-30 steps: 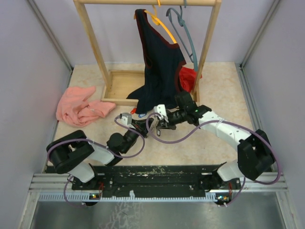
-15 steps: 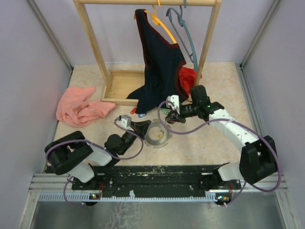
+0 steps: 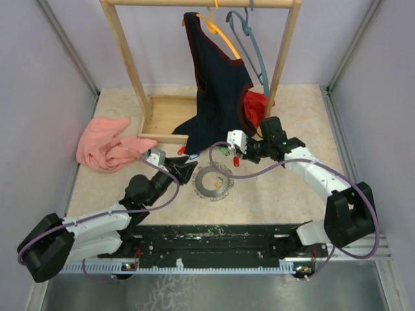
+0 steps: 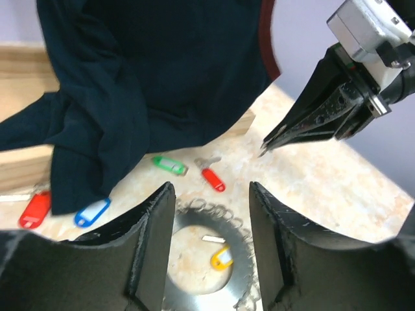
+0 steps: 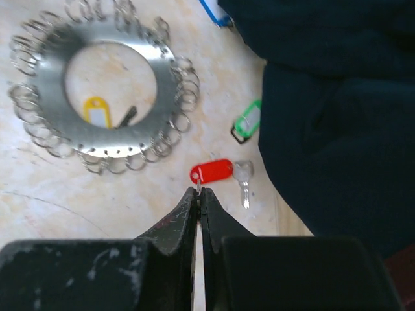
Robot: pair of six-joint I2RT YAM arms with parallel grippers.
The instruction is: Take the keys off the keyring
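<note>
Yellow key (image 5: 96, 111) inside keyring (image 5: 48, 103), wrist and top views

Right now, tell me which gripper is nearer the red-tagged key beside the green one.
Right. The right gripper, shut, has its tips in the air near the red-tagged key. The left gripper, open, hovers across the keyring from it.

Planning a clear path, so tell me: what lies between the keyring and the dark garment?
In the right wrist view, a red-tagged key and a green tag lie between the keyring and the dark garment.
</note>
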